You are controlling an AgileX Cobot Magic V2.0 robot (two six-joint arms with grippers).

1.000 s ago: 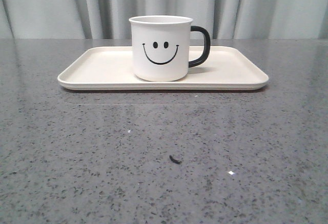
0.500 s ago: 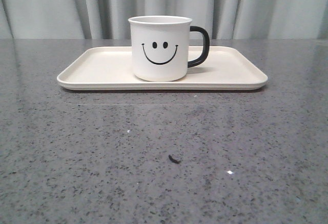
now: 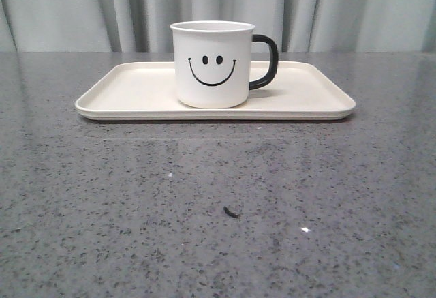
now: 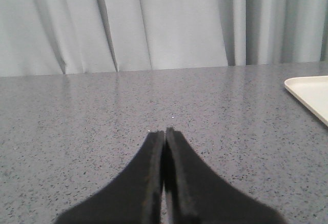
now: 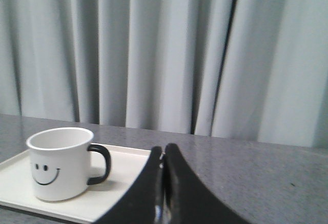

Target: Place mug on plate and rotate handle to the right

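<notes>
The white mug [image 3: 212,64] with a black smiley face stands upright on the cream plate [image 3: 136,90], near its middle. Its black handle [image 3: 266,61] points to the right. Neither gripper shows in the front view. In the left wrist view my left gripper [image 4: 165,130] is shut and empty over bare table, with a corner of the plate [image 4: 312,92] off to one side. In the right wrist view my right gripper [image 5: 163,147] is shut and empty, apart from the mug [image 5: 59,163], the handle [image 5: 100,164] and the plate [image 5: 125,183].
The grey speckled table [image 3: 218,209] carries a small dark speck [image 3: 231,211] in front of the plate. Grey curtains [image 3: 218,8] hang behind the table's far edge.
The front view shifts very slightly to the left across the frames. The mug and plate have not moved relative to each other.
</notes>
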